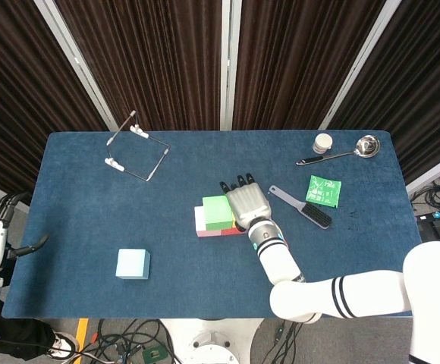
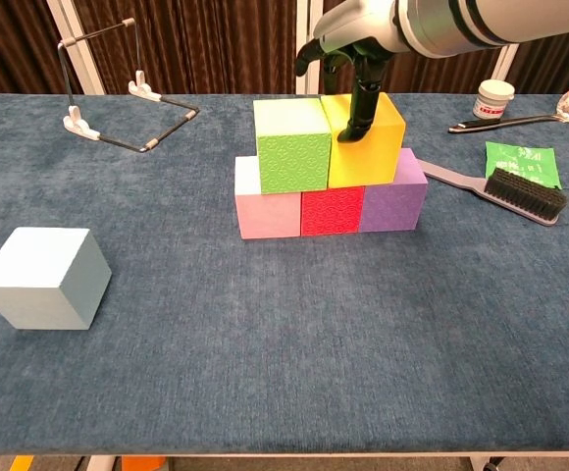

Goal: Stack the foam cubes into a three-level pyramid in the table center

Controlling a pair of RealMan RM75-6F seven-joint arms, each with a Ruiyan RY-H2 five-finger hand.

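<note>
I have the right hand (image 2: pixel 355 59) hanging over the yellow foam cube (image 2: pixel 371 147), with one dark finger (image 2: pixel 364 110) reaching down onto its top front face; the rest of the hand sits above the block, and I cannot tell whether it grips the cube or merely presses on it (the head view hides the yellow block under the palm entirely). That cube sits on the second level, snug against the green foam cube (image 2: pixel 292 145); beneath them runs the base row of the pink foam cube (image 2: pixel 266 209), the red foam cube (image 2: pixel 331 210) and the purple foam cube (image 2: pixel 394 201), all touching, near the table centre.

The risks, as I judge them: if I lift away carelessly, that finger may drag the yellow cube forward off the red and purple blocks, or shove it into the green one and push that over the pink edge; foam is light and slides easily, so a small sideways nudge could skew both levels.

The top block, the pale blue foam cube (image 2: pixel 41 278), lies well apart at the near left of the blue cloth table (image 2: pixel 284 373); the left hand (image 1: pixel 29 247) waits off the table's left edge, its fingers open and its thumb reaching out toward the cloth.
</note>
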